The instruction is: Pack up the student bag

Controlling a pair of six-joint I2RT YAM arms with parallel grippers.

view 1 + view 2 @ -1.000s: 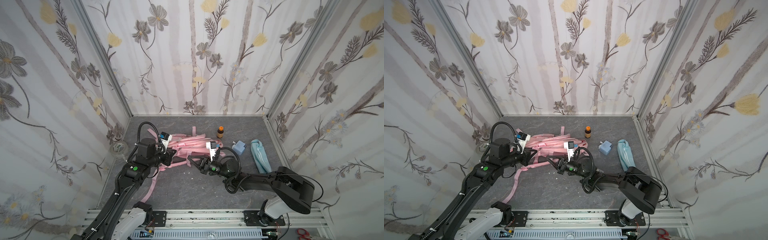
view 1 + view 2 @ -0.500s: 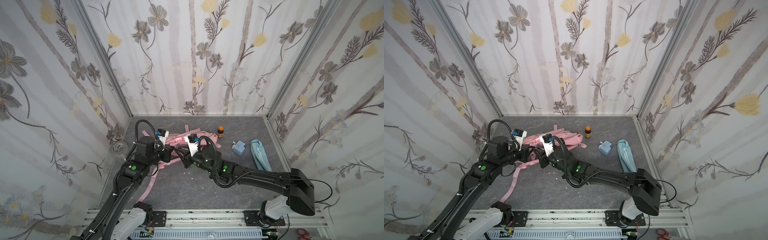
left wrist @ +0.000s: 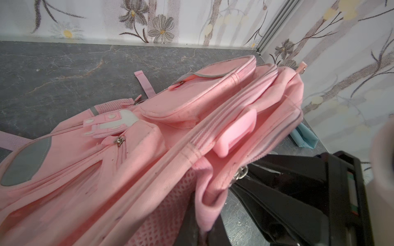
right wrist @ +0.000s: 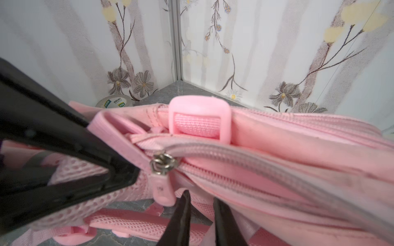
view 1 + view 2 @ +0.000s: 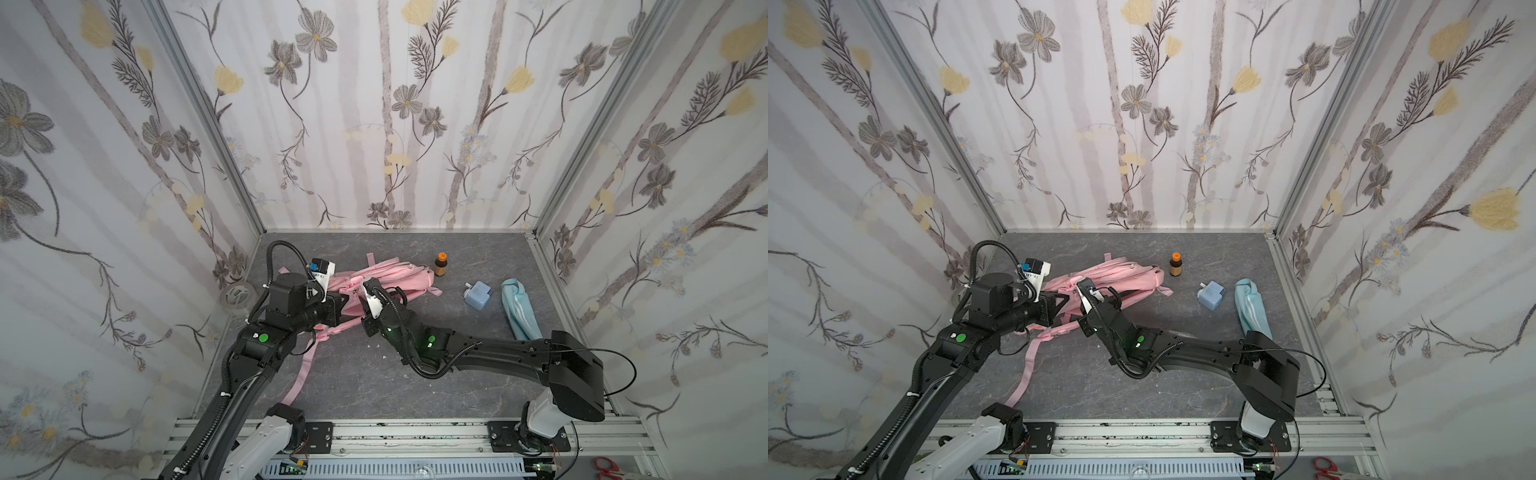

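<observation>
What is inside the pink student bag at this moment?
Nothing can be seen: the zipper of the student bag looks closed beyond its slider, covering the interior. The brown bottle stands outside on the table.

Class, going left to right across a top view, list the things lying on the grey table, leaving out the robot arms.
In order: roll of tape → student bag → small brown bottle → pale-blue boxy item → light-blue pouch.

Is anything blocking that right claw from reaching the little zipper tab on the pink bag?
Nothing visible. The right gripper, jaws slightly open, sits just beside the zipper tab of the student bag. The left gripper pinches the bag's edge beyond the slider, out of that path.
</observation>
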